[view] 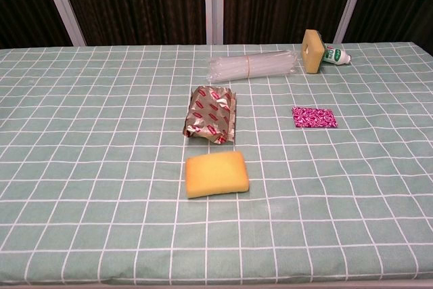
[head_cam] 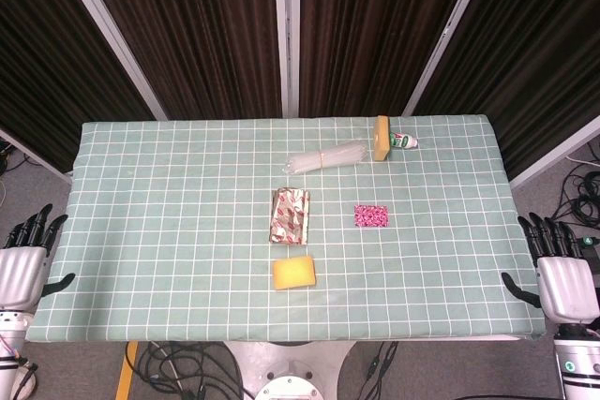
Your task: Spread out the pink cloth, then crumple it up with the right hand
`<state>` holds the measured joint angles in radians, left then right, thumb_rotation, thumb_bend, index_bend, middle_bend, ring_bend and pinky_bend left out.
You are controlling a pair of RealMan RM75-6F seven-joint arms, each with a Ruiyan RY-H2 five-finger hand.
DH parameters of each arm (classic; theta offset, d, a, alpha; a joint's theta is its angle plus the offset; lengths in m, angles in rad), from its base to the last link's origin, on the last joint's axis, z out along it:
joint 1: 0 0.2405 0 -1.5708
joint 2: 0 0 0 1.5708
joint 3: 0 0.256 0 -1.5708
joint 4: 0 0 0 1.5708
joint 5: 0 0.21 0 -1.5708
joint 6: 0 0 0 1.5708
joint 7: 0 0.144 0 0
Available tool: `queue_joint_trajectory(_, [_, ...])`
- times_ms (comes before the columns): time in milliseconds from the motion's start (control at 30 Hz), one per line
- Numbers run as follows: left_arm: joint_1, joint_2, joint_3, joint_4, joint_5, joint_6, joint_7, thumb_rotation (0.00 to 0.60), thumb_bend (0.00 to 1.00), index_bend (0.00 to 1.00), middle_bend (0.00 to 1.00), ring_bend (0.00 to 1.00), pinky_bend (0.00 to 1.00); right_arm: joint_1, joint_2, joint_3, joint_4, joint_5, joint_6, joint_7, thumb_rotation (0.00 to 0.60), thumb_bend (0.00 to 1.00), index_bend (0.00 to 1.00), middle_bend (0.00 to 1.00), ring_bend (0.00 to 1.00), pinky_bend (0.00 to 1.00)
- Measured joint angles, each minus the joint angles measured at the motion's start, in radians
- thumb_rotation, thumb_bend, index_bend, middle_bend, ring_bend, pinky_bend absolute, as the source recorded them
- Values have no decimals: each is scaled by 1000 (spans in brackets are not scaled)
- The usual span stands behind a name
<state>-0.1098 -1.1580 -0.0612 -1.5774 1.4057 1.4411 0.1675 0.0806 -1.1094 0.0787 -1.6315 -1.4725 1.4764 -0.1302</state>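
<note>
Pink cloth sits folded into a small flat rectangle on the tabletop, right of centre, untouched; nothing of the task is done yet. Nearest neighbours: foil snack packet to its left, yellow sponge nearer the front edge, clear tube bundle plus a wooden block and small green-labelled bottle at the back, all apart from the cloth. Risks, as I judge them: cloth is thin and lies flush, so fingertips may skate over it or pinch the checked table cover instead; unfolding with big fingers could drag the whole piece rather than open it, possibly toward the packet. Right robot hand is parked off the right tabletop edge, fingers apart and extended, holding nothing. Left robot hand mirrors it off the left edge, fingers apart, empty. Chest view shows neither hand.
</note>
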Motion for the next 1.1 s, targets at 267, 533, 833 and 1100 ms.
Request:
queue_joint_trajectory(267, [1,3,2,-6,14,10,-2,600,65,174,99,104,168,-3,2,-5,1,-6,1,14,516,162,0,29,0,0])
queue_joint_trajectory(533, [-1,8,0,-11,15,10,-2,600,63,175,99,104,168,-3,3,-8,3,-8,-2,27,511,163,0,28,0,0])
queue_joint_trajectory(833, [0,6,-2,-9,13,12,-7,600,63,175,99,104,168,17,6,-1,-8,-8,-27,30,507,164,0,28,0,0])
queue_joint_trajectory(1100, [0,-6,-3,5,26,23,-22,600,63,175,99,104,168,75,3,16,-22,7,-114,25,460,293,119,17,0,0])
